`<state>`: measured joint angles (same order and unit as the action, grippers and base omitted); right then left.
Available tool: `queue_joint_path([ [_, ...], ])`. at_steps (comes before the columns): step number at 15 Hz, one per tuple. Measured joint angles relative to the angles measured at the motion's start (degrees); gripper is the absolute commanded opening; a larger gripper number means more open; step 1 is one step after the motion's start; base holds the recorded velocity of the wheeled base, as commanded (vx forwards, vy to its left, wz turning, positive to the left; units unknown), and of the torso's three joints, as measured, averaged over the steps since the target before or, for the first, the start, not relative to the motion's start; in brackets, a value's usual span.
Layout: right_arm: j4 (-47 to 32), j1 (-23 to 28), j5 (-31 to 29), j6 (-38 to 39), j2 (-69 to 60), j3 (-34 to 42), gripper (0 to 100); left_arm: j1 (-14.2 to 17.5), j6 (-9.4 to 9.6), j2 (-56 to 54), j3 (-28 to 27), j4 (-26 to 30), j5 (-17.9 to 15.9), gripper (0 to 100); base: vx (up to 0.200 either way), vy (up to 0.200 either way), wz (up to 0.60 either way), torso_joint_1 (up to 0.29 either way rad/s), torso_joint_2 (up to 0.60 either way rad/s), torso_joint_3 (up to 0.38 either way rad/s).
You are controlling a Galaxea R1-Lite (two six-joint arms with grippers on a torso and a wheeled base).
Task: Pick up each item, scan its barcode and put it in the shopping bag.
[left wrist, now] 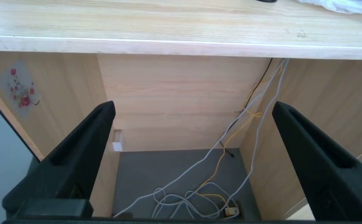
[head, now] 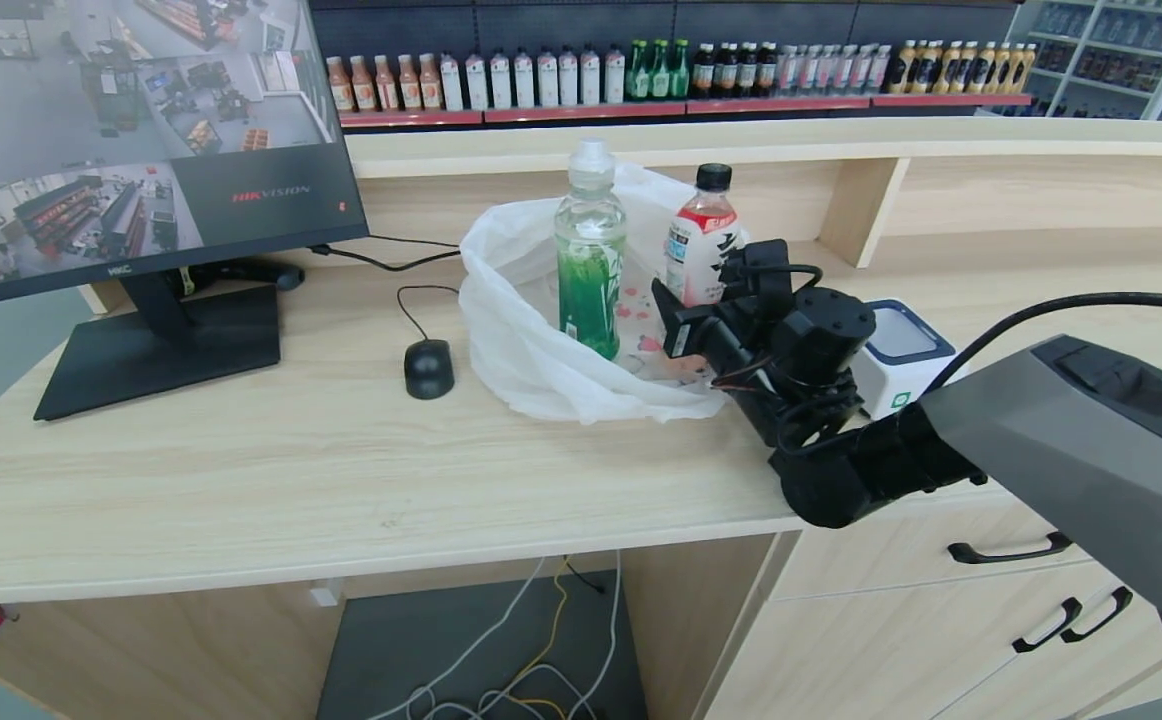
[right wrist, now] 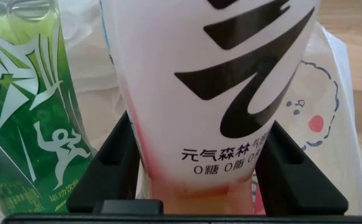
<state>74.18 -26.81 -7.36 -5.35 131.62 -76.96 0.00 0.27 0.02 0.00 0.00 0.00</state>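
A pink-and-white drink bottle [head: 703,250] with a black cap stands upright inside the white shopping bag [head: 521,330], and my right gripper [head: 686,330] is shut on its lower body. In the right wrist view the bottle [right wrist: 212,81] sits between both black fingers [right wrist: 115,168]. A green-labelled bottle [head: 591,270] with a white cap stands in the bag just to its left, also seen as the green bottle [right wrist: 25,106]. My left gripper [left wrist: 196,155] hangs open in front of the counter edge [left wrist: 168,43], with nothing between its fingers.
A white barcode scanner [head: 906,355] stands on the counter right of the bag, partly behind my right arm. A mouse [head: 429,368] and a monitor [head: 131,150] are to the left. Cables [left wrist: 193,193] lie on the floor under the counter.
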Motion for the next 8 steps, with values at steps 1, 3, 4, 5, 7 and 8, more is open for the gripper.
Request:
queue_joint_path([
  [1, 0.56, -0.11, -0.07, 0.00, 0.00, 0.67, 0, 0.00, 0.00, 0.00, 0.00, 0.00, 0.00, 100, 0.000, 0.000, 0.00, 0.000, 0.00, 0.000],
  [3, 1.28, -0.21, -0.11, -0.28, -0.06, 1.66, 0, 0.00, 0.00, 0.00, 0.00, 0.00, 0.00, 100, 0.000, 0.000, 0.00, 0.000, 0.00, 0.000],
  [4, 1.26, -0.21, -0.07, -0.34, -0.06, 1.79, 0, 0.00, -0.02, 0.00, 0.00, 0.00, 0.00, 100, 0.000, 0.000, 0.00, 0.000, 0.00, 0.000],
  [5, 1.23, -0.23, -0.05, -0.34, -0.09, 1.83, 0, 0.00, 0.00, 0.00, 0.00, 0.00, 0.00, 100, 0.000, 0.000, 0.00, 0.000, 0.00, 0.000],
  [7, 1.22, -0.32, -0.05, -0.34, -0.09, 1.99, 0, 0.00, 0.00, 0.00, 0.00, 0.00, 0.00, 100, 0.000, 0.000, 0.00, 0.000, 0.00, 0.000],
  [8, 1.19, -0.43, -0.07, -0.34, -0.09, 1.99, 0, 0.00, 0.00, 0.00, 0.00, 0.00, 0.00, 100, 0.000, 0.000, 0.00, 0.000, 0.00, 0.000],
])
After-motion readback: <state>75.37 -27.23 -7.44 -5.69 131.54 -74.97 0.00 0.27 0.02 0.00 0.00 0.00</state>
